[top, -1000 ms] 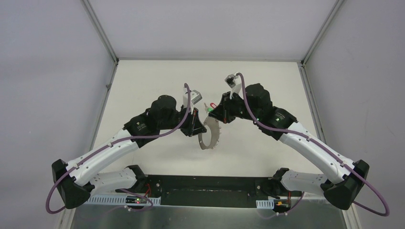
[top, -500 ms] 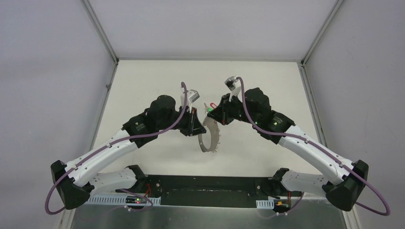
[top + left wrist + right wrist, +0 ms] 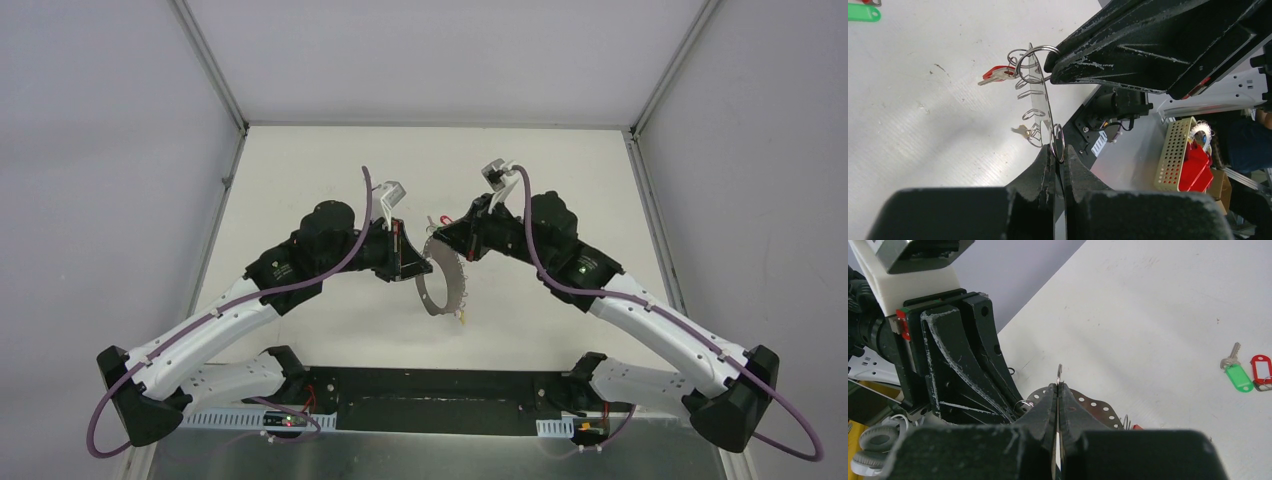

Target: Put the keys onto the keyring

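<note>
— Gripped how, and why?
— Pinched tight on the keyring [image 3: 1092, 407] by the left gripper [image 3: 1058, 150] and, opposite, by the right gripper [image 3: 1058, 386]; raised off the tabletop [image 3: 1173, 300], probably steadied for threading.
— Left to thread?
— Beyond the right gripper, well apart: 2 lying flat, green-tagged key [image 3: 1237, 374], red-tagged key [image 3: 1260, 372] just beside.

I count two robot arms, one left arm [image 3: 220, 320] and one right arm [image 3: 660, 320], and two grippers, one left gripper [image 3: 1058, 150] and one right gripper [image 3: 1058, 387]. There is one keyring [image 3: 1092, 405], a flat metal hoop with holes. Four keys can be counted: one green-tagged key [image 3: 1235, 371], one red-tagged key [image 3: 1261, 372], a second red-tagged key [image 3: 995, 74] and one yellow-tagged key [image 3: 1022, 131].
</note>
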Robot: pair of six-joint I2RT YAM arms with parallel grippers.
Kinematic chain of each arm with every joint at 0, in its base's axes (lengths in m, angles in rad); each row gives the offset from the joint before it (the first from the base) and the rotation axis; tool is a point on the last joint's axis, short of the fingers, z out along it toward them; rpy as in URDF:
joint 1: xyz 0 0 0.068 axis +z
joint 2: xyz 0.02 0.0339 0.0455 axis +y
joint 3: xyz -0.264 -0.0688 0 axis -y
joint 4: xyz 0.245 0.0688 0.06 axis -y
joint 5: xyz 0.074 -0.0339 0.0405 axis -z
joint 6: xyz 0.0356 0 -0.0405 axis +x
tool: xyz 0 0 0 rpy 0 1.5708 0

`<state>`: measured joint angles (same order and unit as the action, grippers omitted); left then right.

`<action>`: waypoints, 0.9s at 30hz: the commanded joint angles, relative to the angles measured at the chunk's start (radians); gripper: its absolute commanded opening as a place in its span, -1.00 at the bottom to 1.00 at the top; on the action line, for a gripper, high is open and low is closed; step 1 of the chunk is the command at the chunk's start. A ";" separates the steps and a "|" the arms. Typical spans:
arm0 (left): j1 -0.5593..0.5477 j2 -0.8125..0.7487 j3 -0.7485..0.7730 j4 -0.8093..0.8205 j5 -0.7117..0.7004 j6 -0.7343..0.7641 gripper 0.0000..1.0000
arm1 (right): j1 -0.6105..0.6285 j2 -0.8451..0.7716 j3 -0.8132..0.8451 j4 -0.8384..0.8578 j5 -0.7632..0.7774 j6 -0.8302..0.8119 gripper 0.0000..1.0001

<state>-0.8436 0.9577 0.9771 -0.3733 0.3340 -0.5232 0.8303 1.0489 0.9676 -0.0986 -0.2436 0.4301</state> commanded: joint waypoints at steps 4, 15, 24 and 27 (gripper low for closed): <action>-0.002 -0.024 0.015 0.117 -0.004 -0.049 -1.00 | 0.010 -0.030 -0.025 0.071 0.031 0.009 -1.00; -0.001 -0.020 0.022 0.141 0.005 -0.095 -1.00 | 0.081 -0.048 -0.095 0.162 0.099 -0.067 -1.00; -0.002 -0.044 0.007 0.174 -0.002 -0.115 -1.00 | 0.139 -0.043 -0.133 0.187 0.171 -0.142 -0.71; -0.001 -0.051 -0.002 0.174 -0.007 -0.112 -1.00 | 0.142 -0.049 -0.139 0.191 0.172 -0.150 -0.40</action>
<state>-0.8425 0.9489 0.9688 -0.3588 0.3161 -0.6216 0.9558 1.0107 0.8501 0.0788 -0.0753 0.3130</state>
